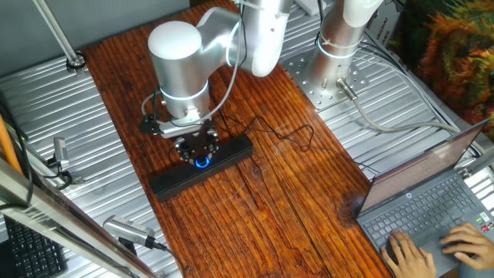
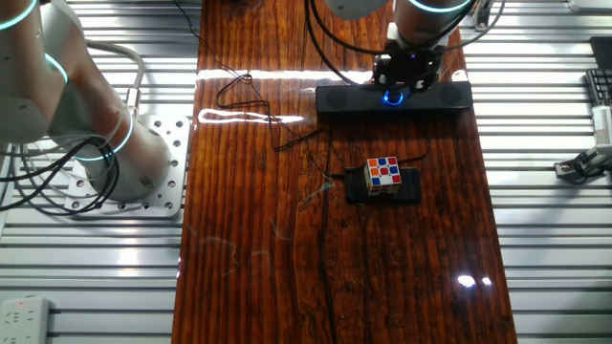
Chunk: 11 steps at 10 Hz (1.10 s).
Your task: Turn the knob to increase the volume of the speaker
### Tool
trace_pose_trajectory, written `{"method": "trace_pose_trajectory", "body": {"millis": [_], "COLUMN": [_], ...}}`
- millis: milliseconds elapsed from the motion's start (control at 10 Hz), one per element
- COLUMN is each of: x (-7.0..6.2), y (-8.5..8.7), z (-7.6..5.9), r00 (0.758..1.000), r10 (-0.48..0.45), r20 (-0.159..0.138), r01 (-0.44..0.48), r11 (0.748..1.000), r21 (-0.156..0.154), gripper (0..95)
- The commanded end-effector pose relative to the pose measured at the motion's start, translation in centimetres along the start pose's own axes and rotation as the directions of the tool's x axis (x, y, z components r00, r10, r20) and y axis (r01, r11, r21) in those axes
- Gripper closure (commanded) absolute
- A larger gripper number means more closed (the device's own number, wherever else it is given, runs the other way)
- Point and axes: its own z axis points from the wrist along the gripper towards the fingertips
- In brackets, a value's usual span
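The speaker [image 1: 235, 151] is a long slim black bar lying across the wooden table; in the other fixed view it lies near the table's far end [image 2: 339, 98]. A blue glow at its middle marks the knob [image 1: 202, 162] [image 2: 390, 96]. My gripper [image 1: 197, 149] [image 2: 405, 75] points straight down onto that spot, its black fingers closely around the knob. They don't cover the dial itself, which shows dark inside the blue ring. Whether the fingers are pressed onto the knob is hidden.
A multicoloured cube [image 2: 383, 173] rests on a small black pad [image 2: 409, 187] near the table's middle. The speaker's thin cable [image 1: 287, 136] loops over the wood. A laptop [image 1: 432, 202] with a person's hands sits at one corner. Ribbed metal flanks the table.
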Motion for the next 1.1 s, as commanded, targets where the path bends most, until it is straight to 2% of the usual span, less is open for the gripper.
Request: {"method": "trace_pose_trajectory", "body": {"millis": [100, 700, 1100], "x": [-0.05, -0.08, -0.10], "y": [-0.02, -0.03, -0.02], "z": [0.00, 0.02, 0.03], "r00": [0.997, 0.978, 0.954], "r10": [-0.078, -0.210, -0.299], "r20": [0.000, 0.009, 0.015], "r01": [0.078, 0.210, 0.300], "r11": [0.997, 0.978, 0.953], "r21": [-0.002, -0.010, -0.032], "gripper": [57.0, 57.0, 57.0]}}
